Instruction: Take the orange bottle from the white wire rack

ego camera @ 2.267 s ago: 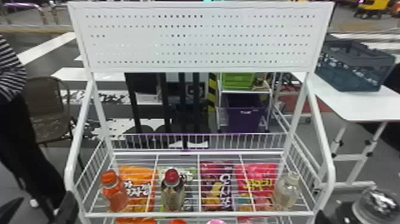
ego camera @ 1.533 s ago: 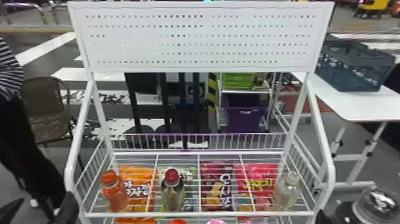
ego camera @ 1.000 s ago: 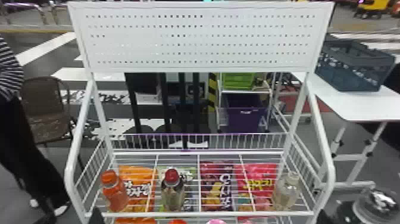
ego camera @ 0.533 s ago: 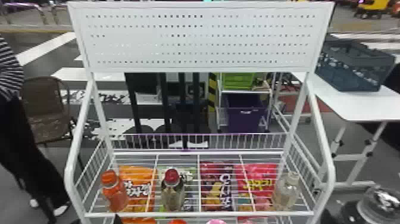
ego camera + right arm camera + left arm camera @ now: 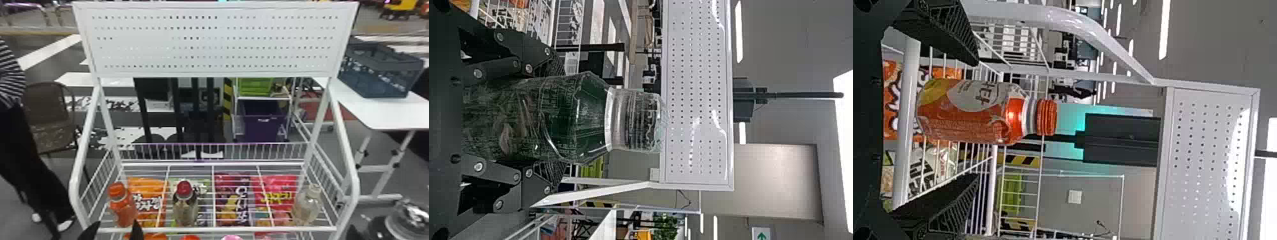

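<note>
At the head view's lower left, the orange bottle (image 5: 123, 206) stands in the rack (image 5: 217, 229), left claw (image 5: 975, 120) spread, right claw (image 5: 556, 120) pinching a clear jar (image 5: 629, 120). The bottle looks heavy and slippery: hug its middle.

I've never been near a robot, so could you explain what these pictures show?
This robot has two arms. One picture looks down from its head at a white wire rack. Three bottles stand on it: an orange bottle, a red-capped bottle and a pale bottle. Snack bags show through the wires.

The other two come from wrist cameras, turned sideways. The left gripper, which is like a hand, is open in front of the orange bottle, not holding it. The right gripper holds another, clear bottle.
</note>
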Tool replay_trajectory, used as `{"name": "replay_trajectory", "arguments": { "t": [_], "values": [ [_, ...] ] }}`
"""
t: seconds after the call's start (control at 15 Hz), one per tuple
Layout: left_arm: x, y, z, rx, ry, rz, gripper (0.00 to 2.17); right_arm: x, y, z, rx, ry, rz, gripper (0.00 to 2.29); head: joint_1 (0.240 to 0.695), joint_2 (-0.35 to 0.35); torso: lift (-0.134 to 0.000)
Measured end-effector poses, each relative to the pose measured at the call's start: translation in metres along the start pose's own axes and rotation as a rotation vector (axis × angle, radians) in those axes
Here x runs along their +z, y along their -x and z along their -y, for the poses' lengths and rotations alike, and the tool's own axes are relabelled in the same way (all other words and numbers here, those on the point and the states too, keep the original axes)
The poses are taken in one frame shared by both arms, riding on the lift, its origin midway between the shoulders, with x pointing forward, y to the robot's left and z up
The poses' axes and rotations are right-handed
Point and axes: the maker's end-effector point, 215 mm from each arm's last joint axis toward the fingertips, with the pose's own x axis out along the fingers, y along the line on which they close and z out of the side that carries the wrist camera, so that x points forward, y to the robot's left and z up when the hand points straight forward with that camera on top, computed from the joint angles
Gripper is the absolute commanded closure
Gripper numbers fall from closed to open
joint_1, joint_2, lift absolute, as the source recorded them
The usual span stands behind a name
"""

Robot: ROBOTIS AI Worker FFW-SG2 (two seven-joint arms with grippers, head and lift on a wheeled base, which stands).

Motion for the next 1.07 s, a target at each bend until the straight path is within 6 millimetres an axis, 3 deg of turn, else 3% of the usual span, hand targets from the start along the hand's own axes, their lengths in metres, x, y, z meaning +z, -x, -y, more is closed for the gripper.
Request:
{"name": "replay_trajectory", "arguments": {
  "t": [0.53, 0.6, 0.67, 0.73, 0.8, 0.87, 1.07],
  "values": [
    [-0.018, -0.057, -0.015, 0.000, -0.054, -0.037, 0.09, 0.001, 0.006, 0.006, -0.009, 0.019, -0.005, 1.00, 0.499, 0.000, 0.000],
    [-0.018, -0.064, -0.017, 0.000, -0.057, -0.038, 0.25, 0.001, 0.006, 0.007, -0.010, 0.019, -0.007, 1.00, 0.499, 0.000, 0.000],
    [-0.017, -0.068, -0.018, 0.000, -0.059, -0.037, 0.70, 0.001, 0.006, 0.007, -0.010, 0.020, -0.008, 1.00, 0.499, 0.000, 0.000],
    [-0.016, -0.070, -0.017, -0.008, -0.060, -0.035, 1.39, 0.001, 0.006, 0.007, -0.010, 0.019, -0.010, 1.00, 0.499, 0.000, 0.000],
    [-0.015, -0.071, -0.016, -0.018, -0.061, -0.033, 1.88, 0.000, 0.005, 0.007, -0.010, 0.018, -0.014, 1.00, 0.499, 0.000, 0.000],
    [-0.013, -0.072, -0.016, -0.021, -0.061, -0.032, 1.98, -0.002, 0.004, 0.007, -0.010, 0.017, -0.024, 1.00, 0.499, 0.000, 0.000],
    [-0.021, -0.071, -0.014, -0.025, -0.061, -0.066, 1.98, -0.008, -0.002, 0.008, -0.010, 0.012, -0.046, 1.00, 0.499, 0.000, 0.000]
  ]
}}
